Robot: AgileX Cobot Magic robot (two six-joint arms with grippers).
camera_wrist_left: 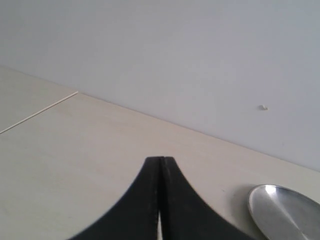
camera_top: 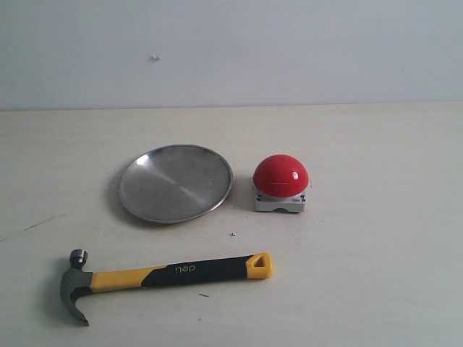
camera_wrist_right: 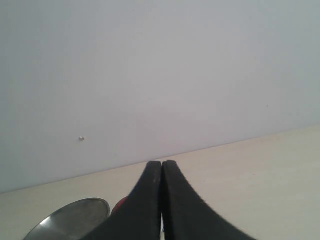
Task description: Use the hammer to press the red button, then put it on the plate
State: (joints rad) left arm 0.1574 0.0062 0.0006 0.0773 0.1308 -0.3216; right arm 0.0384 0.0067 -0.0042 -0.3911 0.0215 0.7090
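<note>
Hammer (camera_top: 166,275) lies flat on the table (camera_top: 362,275), nearest the exterior camera, steel head left, yellow end right. Short pale lettering on the black grip is upside down from here, possibly "deli", not certain. No other writing seen.

Plate (camera_top: 176,183) sits beyond the hammer, with the red button (camera_top: 281,176) just beside it on the right, apart from it.

Table pale cream, matte, with a few faint dark scuffs. Wall (camera_top: 289,50) plain grey-white, one small speck (camera_top: 154,58).

Left pincer (camera_wrist_left: 161,165) clenched, nothing between the fingers. Right pincer (camera_wrist_right: 162,167) the same.
</note>
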